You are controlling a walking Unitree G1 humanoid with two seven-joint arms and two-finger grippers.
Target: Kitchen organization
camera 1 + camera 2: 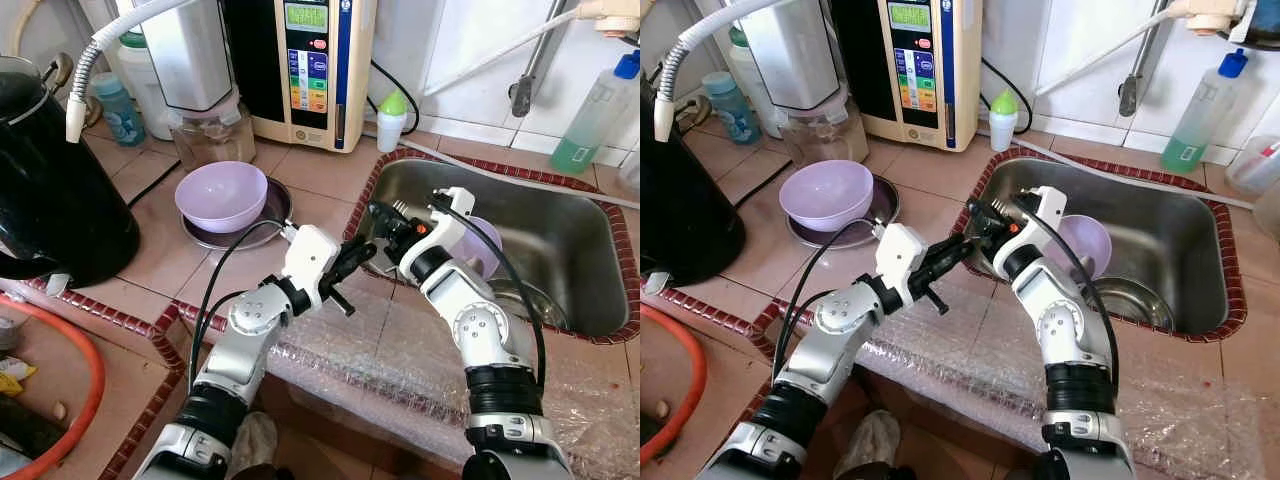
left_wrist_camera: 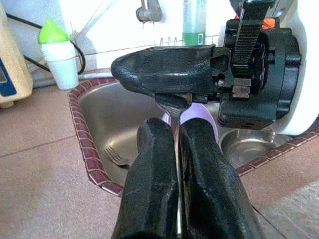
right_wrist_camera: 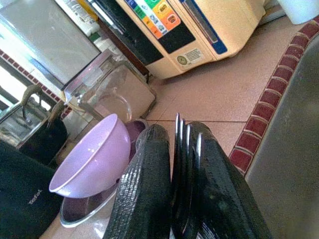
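Two grippers, left (image 1: 362,252) and right (image 1: 385,218), jaws clamped on one fork (image 3: 185,149); release one side only, toward worktop (image 1: 310,175) at 10 o'clock.

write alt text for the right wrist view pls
The right gripper has its two black fingers shut on a metal fork, tines pointing up in the picture, with a lilac bowl to the left stacked on a glass plate on the tiled counter.

"Tefal" in grey letters on the black kettle (image 3: 25,199), other appliance panel labels too small to read
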